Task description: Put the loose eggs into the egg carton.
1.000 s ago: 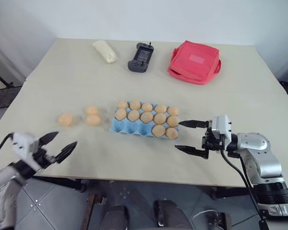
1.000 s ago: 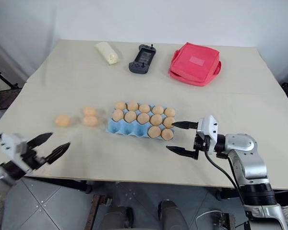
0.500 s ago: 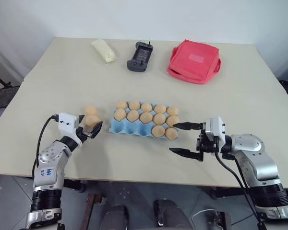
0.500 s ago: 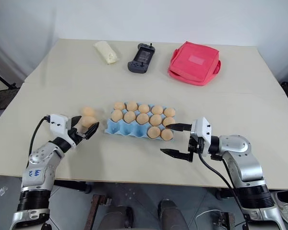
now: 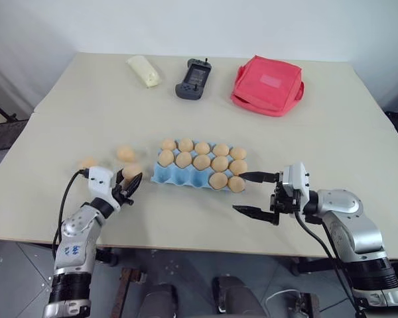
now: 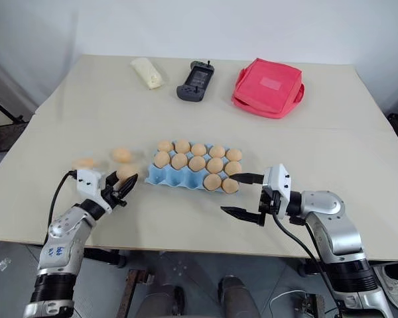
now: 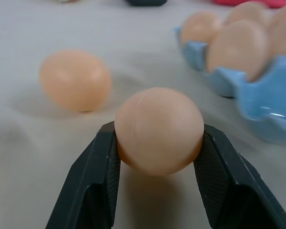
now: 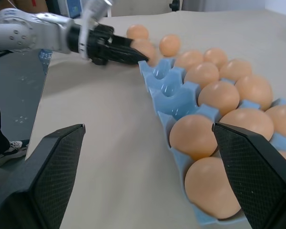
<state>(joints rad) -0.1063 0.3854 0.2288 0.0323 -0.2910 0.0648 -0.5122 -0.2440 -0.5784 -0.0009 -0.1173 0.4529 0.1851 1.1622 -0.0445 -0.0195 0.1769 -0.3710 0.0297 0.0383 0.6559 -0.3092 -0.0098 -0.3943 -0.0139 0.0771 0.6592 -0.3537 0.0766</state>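
Observation:
My left gripper (image 5: 131,179) is shut on one loose egg (image 7: 159,131), which rests low on the table just left of the egg carton (image 5: 179,177). Two more loose eggs (image 5: 125,154) (image 5: 87,162) lie further left. The light blue carton holds several tan eggs; a few front cups (image 8: 168,88) on its left side are empty. My right gripper (image 5: 239,193) stands open just right of the carton, pointing at it, with nothing between its fingers.
At the back of the table lie a red fabric bag (image 5: 266,85), a black handheld device (image 5: 194,79) and a pale yellow bundle (image 5: 144,70). The table's front edge (image 5: 186,240) runs close under both grippers.
My left gripper swung in from the table's front left edge to the nearest loose egg and closed on it. The right gripper has stayed open in the same place.

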